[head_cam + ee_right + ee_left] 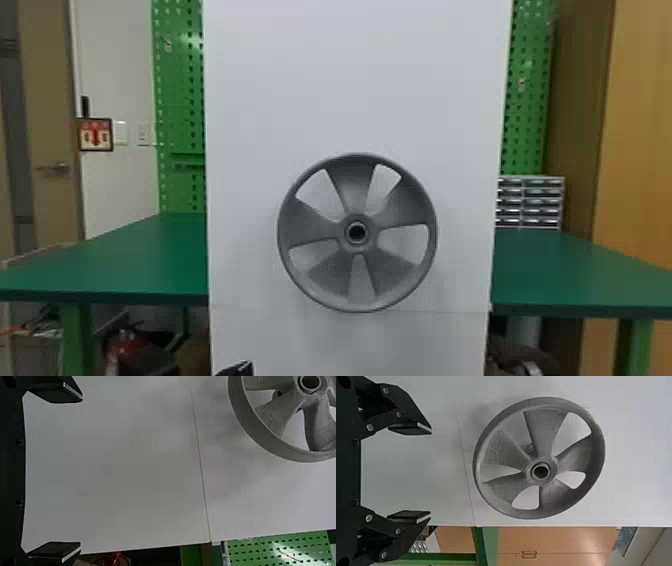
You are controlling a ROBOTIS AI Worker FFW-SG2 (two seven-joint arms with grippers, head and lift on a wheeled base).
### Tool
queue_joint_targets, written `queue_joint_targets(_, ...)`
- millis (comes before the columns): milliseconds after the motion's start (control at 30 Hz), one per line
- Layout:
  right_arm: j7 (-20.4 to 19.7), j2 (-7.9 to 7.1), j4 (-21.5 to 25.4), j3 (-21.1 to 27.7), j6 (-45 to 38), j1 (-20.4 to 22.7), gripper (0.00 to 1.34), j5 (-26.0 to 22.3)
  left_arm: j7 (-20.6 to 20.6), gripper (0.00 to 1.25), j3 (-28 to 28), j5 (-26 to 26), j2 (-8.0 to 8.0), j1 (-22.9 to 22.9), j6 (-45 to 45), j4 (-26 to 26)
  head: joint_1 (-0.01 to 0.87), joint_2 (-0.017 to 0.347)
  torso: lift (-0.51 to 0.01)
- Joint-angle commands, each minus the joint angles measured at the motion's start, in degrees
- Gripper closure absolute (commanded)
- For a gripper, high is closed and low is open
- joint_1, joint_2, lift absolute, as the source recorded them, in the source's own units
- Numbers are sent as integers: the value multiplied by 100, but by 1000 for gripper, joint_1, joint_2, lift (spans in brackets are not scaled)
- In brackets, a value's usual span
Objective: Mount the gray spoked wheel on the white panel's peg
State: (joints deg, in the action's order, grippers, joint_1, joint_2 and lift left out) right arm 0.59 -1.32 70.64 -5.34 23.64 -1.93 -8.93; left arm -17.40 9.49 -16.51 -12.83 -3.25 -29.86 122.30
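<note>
The left gripper (pixel 237 369), nearest, pokes in at the head view's bottom edge, left of the wheel; its fingers (pixel 413 428) are wide apart with nothing between them. The right gripper (pixel 81 473) also has its fingers (pixel 55 550) spread on empty space, near the panel and below the wheel's level. The gray spoked wheel (pixel 352 285) sits upright against the front of the white panel (pixel 355 90), face outward, touched by neither gripper. Five broad spokes flare from hub to rim, and a pale ring circles the hub's dark round hole. A thin seam crosses the panel at the wheel's lower edge. Behind, the panel blocks the middle of the green counter (pixel 145 260). A small-drawer cabinet (pixel 535 202) stands on its right part; farther back are green pegboard (pixel 180 105), a light wall (pixel 117 65) and, far left, a door (pixel 52 200).
</note>
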Motion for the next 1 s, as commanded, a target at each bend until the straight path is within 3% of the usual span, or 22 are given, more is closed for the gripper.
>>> queue_joint_targets(0, -6, -9, -7, -11, 0, 9, 16, -3, 0, 496, 1, -2, 0, 0, 24, -5, 123, -8, -403)
queue_joint_targets(967, -6, 18, -7, 33, -26, 9, 39, 32, 0, 496, 9, -11, 8, 9, 51, -22, 123, -8, -403)
